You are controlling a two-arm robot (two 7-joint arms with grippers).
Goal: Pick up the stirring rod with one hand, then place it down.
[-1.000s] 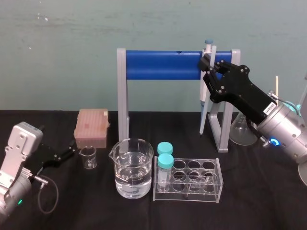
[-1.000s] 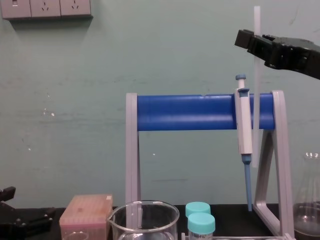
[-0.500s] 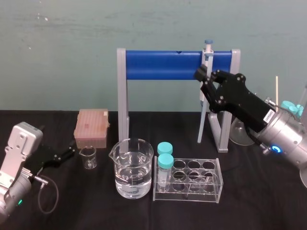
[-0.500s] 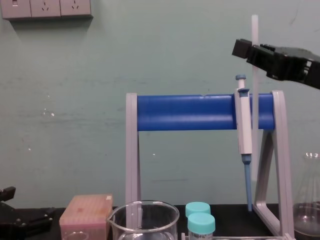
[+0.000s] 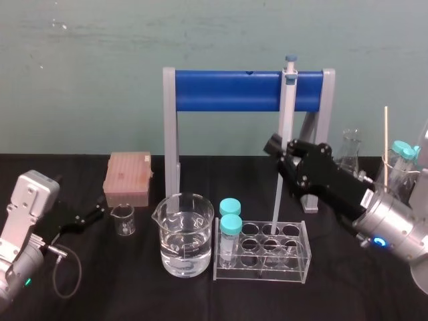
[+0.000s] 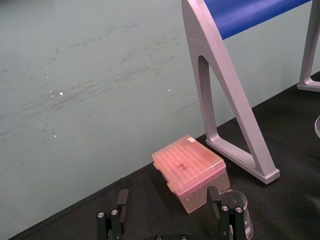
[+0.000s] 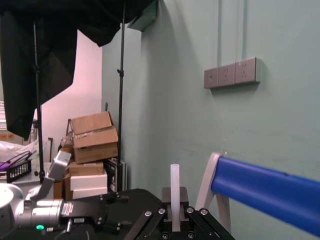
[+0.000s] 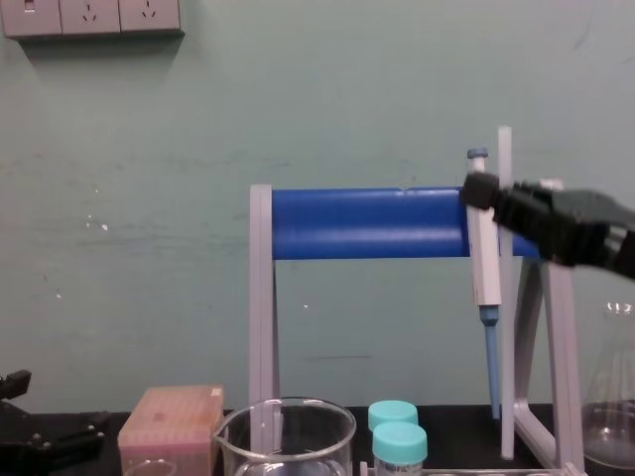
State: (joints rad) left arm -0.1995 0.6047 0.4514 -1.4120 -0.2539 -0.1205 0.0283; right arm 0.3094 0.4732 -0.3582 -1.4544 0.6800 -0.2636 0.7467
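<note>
Whitish, translucent & pencil-thin, the stirring rod [image 5: 275, 200] stands near upright, right of ctr in the head view. It is clamped by the right gripper [image 5: 275, 148], whose 2 black jaws are closed on it near its upper end. That arm comes in from the lower right of the frame, w/ its silver wrist near the right edge. In the chest view the rod [image 8: 505, 377] is a straight vertical line at the right of the frame. Its top end is above the crossbar of the blue stand [image 8: 367, 223] & its low end is down by the stand's right foot; can't tell if the tip touches anything. There the gripper [image 8: 488, 193] sits level w/ the crossbar, just beside the white-and-blue pipette [image 8: 483, 258] hanging from it. In the head view the rod's low end shows over the back row of the clear tube rack [image 5: 267, 271], which holds 2 teal-capped tubes [image 5: 231, 226] at its left end. In the right wrist view the rod [image 7: 174, 192] rises from btwn the jaws. The left gripper [image 5: 90, 215] is parked at the lower left of the head view, over the black table [image 5: 200, 301]. Its fingers [image 6: 122, 200] are spread apart & point toward the pink tip box [image 5: 127, 177] & a small beaker [image 5: 123, 219]. A large beaker [image 5: 184, 234], part full of clear liquid, stands just left of the rack.
</note>
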